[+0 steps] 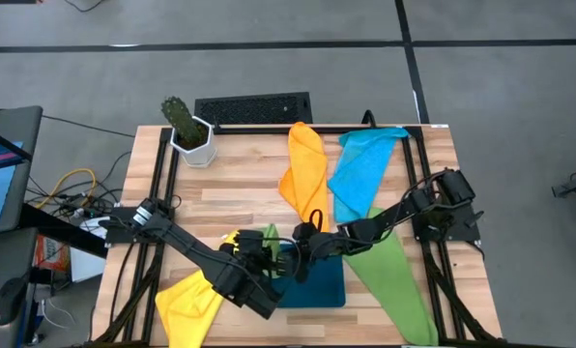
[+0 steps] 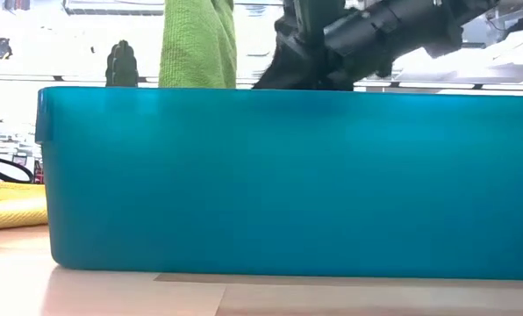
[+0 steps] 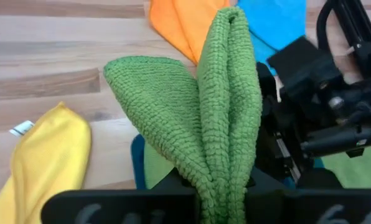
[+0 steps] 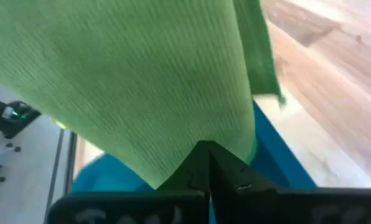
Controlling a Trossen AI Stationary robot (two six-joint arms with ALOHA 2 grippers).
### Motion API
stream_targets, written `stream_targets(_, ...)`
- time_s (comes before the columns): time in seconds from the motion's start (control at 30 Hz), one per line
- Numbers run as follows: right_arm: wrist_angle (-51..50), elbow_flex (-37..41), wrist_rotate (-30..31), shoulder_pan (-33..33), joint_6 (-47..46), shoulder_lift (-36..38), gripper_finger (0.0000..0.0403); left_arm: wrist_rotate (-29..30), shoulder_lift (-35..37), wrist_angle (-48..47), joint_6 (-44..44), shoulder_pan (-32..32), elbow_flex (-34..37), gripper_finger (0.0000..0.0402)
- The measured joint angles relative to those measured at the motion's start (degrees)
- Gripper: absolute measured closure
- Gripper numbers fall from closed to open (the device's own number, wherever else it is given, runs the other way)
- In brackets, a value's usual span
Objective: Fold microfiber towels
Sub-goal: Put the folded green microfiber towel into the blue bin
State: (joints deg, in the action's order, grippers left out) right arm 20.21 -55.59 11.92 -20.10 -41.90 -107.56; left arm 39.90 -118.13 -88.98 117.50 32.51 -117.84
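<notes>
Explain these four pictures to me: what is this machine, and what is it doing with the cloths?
It is a robot with two dark arms at a wooden table. One picture looks down from above, one looks level across the tabletop, and two come from cameras on the wrists. The left claw and the right claw are both shut on one green towel, lifted over a teal tray. Lying around are a yellow towel, an orange towel, a blue towel and a second green towel. A potted cactus stands at the back.

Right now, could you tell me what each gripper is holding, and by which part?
Both hold the same green towel above the teal tray: the left gripper pinches a bunched fold, the right gripper an edge.
</notes>
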Motion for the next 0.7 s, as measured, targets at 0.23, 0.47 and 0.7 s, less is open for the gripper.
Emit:
stream_targets(0.23, 0.9, 0.0, -0.7, -0.1, 0.0, -0.1, 0.0392, 0.5, 0.3, -1.1, 0.6, -0.3, -0.5, 0.0401)
stream_targets(0.47, 2.0, 0.0, -1.4, 0.1, 0.3, -0.5, 0.038, 1.7, 0.4, 0.7, 0.2, -0.9, -1.8, 0.0401)
stream_targets(0.7, 2.6, 0.0, -2.0, 0.5, 1.8, -0.5, 0.039, 1.9, -0.1, 10.7, -5.0, -1.5, -1.8, 0.0401)
